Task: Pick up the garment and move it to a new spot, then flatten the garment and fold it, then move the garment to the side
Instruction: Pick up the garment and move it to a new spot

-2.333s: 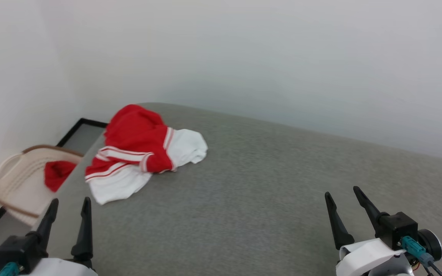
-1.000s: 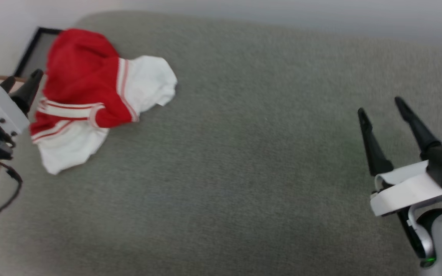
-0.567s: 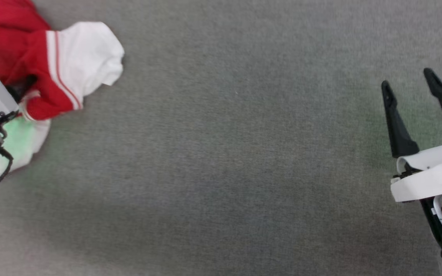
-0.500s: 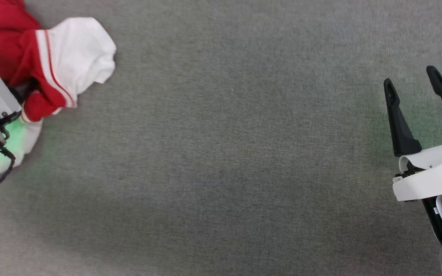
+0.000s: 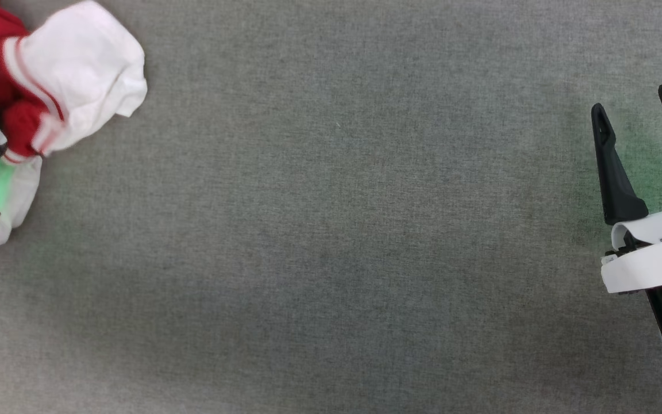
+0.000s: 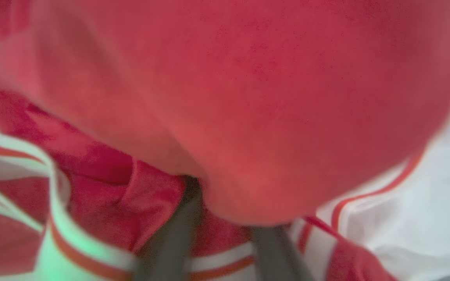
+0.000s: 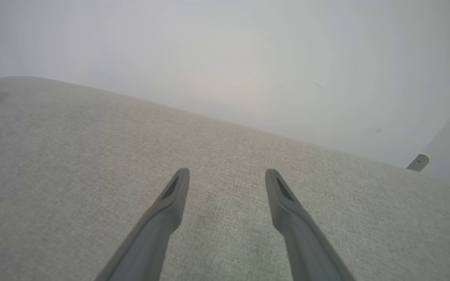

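Pickup is barely started: left gripper is sunk into the red-and-white shirt, clamping indiscernible; right gripper held apart; folding undone.

Garment: soft cloth, matt. The white sleeve looks like a smooth knit. In the left wrist view the red body looks napped, maybe fleecy, but it's too blurred to be sure.
Grey bed-like surface: woven upholstery cloth with a coarse visible weave, matt.
Right gripper fingers: dark, smooth, matt, plastic-looking.
Wrist shell: white moulded plastic, smooth, slight sheen.
Wall: pale, smooth, matt.
Small bracket on the wall: metal look, dull shine.
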`<state>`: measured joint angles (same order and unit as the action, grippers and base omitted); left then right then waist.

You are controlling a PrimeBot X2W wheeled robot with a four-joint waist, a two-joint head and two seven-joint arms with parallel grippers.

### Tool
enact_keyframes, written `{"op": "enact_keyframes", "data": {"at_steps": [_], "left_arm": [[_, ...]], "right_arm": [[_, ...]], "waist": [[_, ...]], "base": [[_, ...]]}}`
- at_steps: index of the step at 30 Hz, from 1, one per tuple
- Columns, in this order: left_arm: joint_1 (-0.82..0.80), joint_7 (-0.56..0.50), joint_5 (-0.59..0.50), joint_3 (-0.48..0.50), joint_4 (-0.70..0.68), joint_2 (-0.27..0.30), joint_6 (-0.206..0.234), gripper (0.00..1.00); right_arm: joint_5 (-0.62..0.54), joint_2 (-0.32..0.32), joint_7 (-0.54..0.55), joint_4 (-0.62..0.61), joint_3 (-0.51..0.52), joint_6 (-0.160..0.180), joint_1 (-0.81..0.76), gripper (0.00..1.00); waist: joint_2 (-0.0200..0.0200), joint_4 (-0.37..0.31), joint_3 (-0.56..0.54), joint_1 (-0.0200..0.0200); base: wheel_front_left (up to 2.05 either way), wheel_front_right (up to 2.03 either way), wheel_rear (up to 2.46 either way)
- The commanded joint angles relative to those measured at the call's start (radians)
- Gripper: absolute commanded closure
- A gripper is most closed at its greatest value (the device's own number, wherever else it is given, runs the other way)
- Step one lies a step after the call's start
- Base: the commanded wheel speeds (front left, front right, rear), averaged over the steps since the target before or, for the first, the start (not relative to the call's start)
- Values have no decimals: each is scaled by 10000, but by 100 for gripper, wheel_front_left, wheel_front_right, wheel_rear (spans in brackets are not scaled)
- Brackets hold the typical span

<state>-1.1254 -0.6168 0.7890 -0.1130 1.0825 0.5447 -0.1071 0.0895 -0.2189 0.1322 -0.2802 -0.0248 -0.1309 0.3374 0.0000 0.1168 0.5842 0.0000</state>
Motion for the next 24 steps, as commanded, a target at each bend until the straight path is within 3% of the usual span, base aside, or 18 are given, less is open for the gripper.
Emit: {"op": "enact_keyframes", "data": {"at_steps": [1,8,15,24], "left_arm": [[355,14,-102,-227,316,-547,-106,100],[-464,1082,-468,-536,-121,188,-198,100],[-980,1714,-911,-1159,-933,481,-228,100],[-1180,1228,-654,-1960,-2517,569,-237,100]], "right_arm": [[-14,3,-36,32,32,3,46,0],[103,173,-322,501,17,3,-296,0],[262,399,-710,1134,-111,3,-643,0],[284,672,-1143,1773,-90,3,-902,0]], "waist": [[0,85,-137,0],[0,327,-1023,0],[0,608,-2221,0],[0,716,-3548,0]], "base": [[0,0,0],[0,0,0],[0,0,0],[0,0,0]]}}
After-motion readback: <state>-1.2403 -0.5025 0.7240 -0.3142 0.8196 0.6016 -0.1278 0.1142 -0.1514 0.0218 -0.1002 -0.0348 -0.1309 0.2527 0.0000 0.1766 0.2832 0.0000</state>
